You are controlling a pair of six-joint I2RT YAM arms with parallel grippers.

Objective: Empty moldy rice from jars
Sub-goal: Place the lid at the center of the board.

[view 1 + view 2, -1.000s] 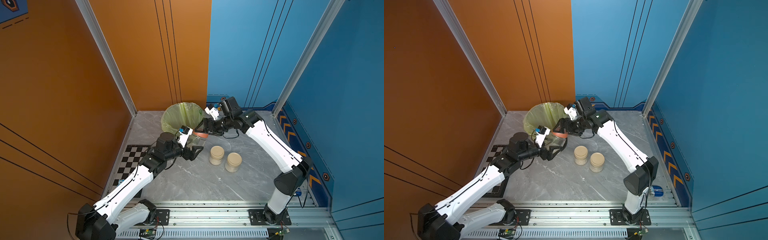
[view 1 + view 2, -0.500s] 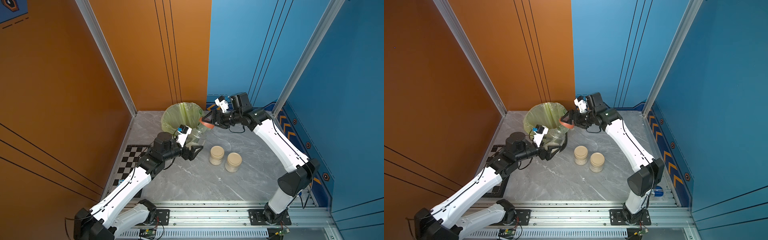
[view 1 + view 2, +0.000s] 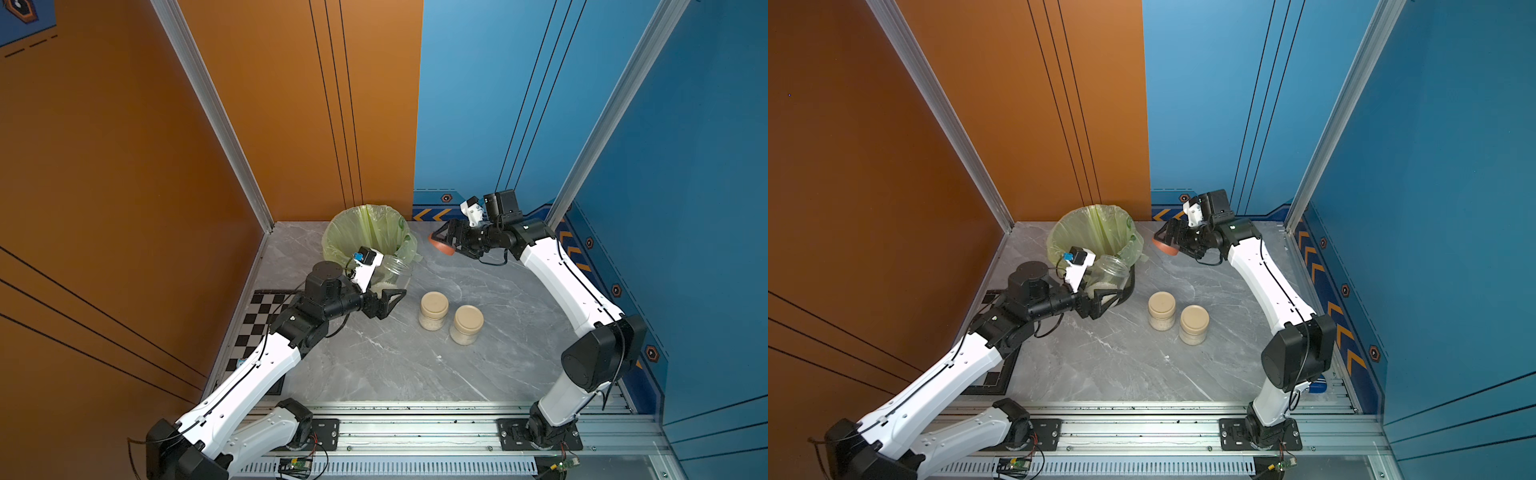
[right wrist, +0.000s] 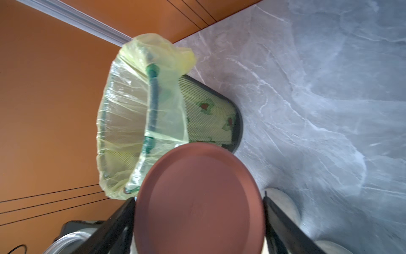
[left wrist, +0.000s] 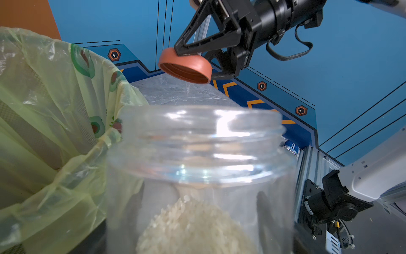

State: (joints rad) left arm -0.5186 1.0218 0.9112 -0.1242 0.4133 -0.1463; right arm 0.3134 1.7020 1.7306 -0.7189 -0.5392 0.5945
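1. Since a second ago, carries reddish-brown lid well away from open jar; right pincer clamped on it.
2. Clamps left pincer on open jar, just beside bin.
3. Stands near upright, mouth up, moldy rice at bottom.

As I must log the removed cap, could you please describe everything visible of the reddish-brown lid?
The reddish-brown lid is a round, shallow screw cap, plastic by its look, with a smooth flat top and ridges inside. It hangs in the air, tilted, hollow side down, clamped at its rim by the right claw; nothing else touches it.
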